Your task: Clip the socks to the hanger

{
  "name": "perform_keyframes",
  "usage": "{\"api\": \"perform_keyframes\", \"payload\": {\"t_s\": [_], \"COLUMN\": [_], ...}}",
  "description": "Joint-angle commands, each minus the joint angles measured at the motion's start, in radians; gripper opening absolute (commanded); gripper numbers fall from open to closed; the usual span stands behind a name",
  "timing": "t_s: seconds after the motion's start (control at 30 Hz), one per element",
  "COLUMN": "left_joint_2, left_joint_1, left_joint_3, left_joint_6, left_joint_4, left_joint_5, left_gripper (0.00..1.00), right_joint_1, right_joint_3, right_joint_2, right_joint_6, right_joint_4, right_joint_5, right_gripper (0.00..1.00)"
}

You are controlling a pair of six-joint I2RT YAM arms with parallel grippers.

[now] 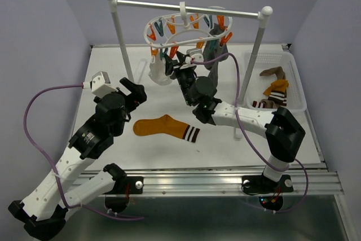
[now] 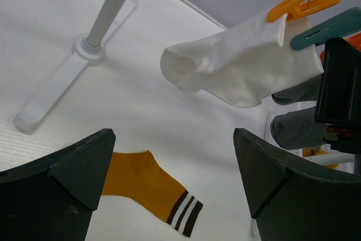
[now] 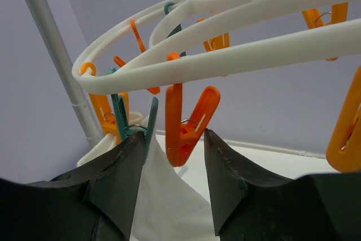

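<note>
The white oval hanger (image 1: 151, 27) hangs from the rail with orange and teal clips. A white sock (image 1: 158, 71) and a grey sock (image 1: 217, 60) hang clipped to it. A mustard sock (image 1: 161, 126) with brown and white stripes lies flat on the table. My right gripper (image 3: 175, 139) is raised under the hanger (image 3: 225, 60), open, with an orange clip (image 3: 183, 122) between its fingers and a teal clip (image 3: 148, 119) at the left finger; the white sock (image 3: 163, 196) hangs behind. My left gripper (image 2: 175, 162) stands wide open and bare above the mustard sock (image 2: 141, 184).
The metal rail stand (image 1: 186, 7) with ball-topped posts spans the back; its left foot (image 2: 56, 91) lies on the table. A white perforated basket (image 1: 296, 83) at the right holds several more socks (image 1: 276, 88). The right arm stretches across the table's middle.
</note>
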Motion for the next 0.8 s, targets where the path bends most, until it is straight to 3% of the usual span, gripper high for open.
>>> {"api": "perform_keyframes", "payload": {"t_s": [0.0, 0.1, 0.17, 0.3, 0.4, 0.57, 0.6, 0.63, 0.7, 0.77], "left_joint_2": [-0.01, -0.012, -0.013, -0.013, -0.015, -0.021, -0.021, -0.016, -0.01, 0.01], "left_joint_1": [0.006, 0.006, 0.006, 0.006, 0.006, 0.004, 0.006, 0.006, 0.006, 0.004], "left_joint_3": [-0.012, -0.01, -0.013, -0.017, -0.02, -0.024, -0.026, -0.029, -0.032, -0.035], "left_joint_6": [0.022, 0.028, 0.032, 0.038, 0.044, 0.068, 0.074, 0.081, 0.102, 0.126], "left_joint_4": [0.036, 0.047, 0.056, 0.064, 0.07, 0.125, 0.137, 0.15, 0.193, 0.241], "left_joint_5": [-0.018, -0.018, -0.021, -0.021, -0.023, -0.009, -0.005, 0.002, 0.029, 0.057], "left_gripper": [0.99, 0.99, 0.99, 0.99, 0.99, 0.99, 0.99, 0.99, 0.99, 0.99], "right_joint_1": [-0.006, -0.006, -0.006, -0.006, -0.006, -0.006, -0.006, -0.006, -0.006, -0.006], "right_joint_3": [-0.024, -0.034, -0.043, -0.04, -0.009, 0.118, 0.118, 0.187, 0.233, 0.258], "right_joint_2": [-0.071, -0.097, -0.107, -0.124, -0.151, -0.222, -0.223, -0.22, -0.222, -0.254], "right_joint_6": [-0.04, -0.054, -0.063, -0.064, -0.045, 0.04, 0.017, -0.013, -0.058, -0.123], "right_joint_4": [0.036, 0.022, 0.022, -0.005, -0.103, -0.564, -0.667, -0.885, -1.108, -1.182], "right_joint_5": [-0.033, -0.048, -0.057, -0.074, -0.1, -0.225, -0.282, -0.345, -0.407, -0.364], "right_gripper": [0.59, 0.61, 0.56, 0.55, 0.63, 0.78, 0.85, 0.95, 0.98, 1.0]}}
